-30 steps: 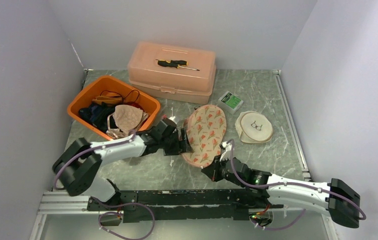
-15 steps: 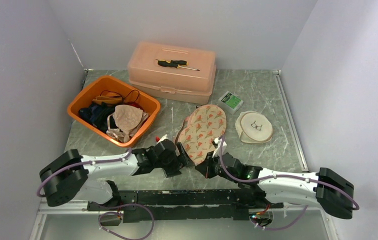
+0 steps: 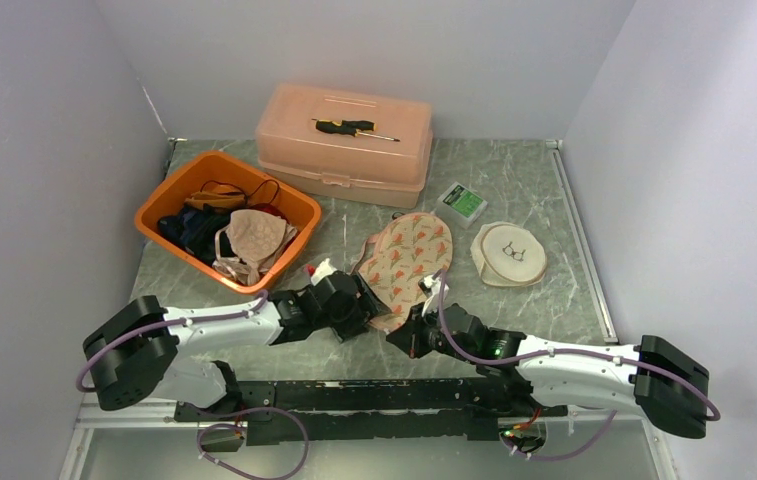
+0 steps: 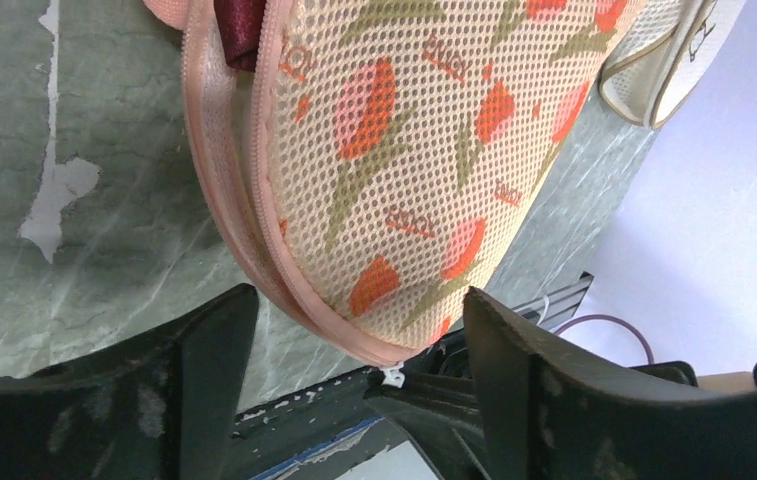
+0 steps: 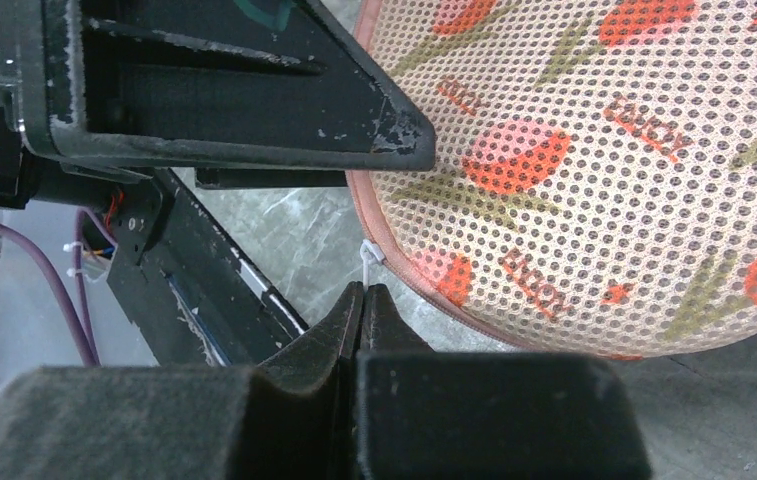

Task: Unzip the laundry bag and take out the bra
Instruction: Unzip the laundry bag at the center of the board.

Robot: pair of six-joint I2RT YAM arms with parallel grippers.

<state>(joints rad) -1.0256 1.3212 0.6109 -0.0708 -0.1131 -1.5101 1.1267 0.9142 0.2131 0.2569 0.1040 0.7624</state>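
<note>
Top view, against one second earlier: the left gripper [image 3: 366,300] is lying lower in the frame, at the lower left edge of the laundry bag [image 3: 409,255]; the right gripper [image 3: 412,330] is sitting further left, at the bag's lowest tip; the bag is resting at the centre of the table [image 3: 554,290], looking narrower than before. Only the left wrist view is showing the left fingers [image 4: 204,350] spread wide, the bag's end lying between them with a gap on either side; it is also showing dark red fabric [image 4: 239,18] peeping from the zip at the upper left. Only the right wrist view is showing the right fingers [image 5: 324,330] pressed together, pinching the white zipper pull [image 5: 370,255]. Counted: two grippers; one laundry bag; one cream pouch [image 3: 509,255]; one orange basket [image 3: 159,205] holding clothes [image 3: 224,235]; one pink case [image 3: 344,155] carrying two screwdrivers [image 3: 354,127]; one green box [image 3: 464,202].
</note>
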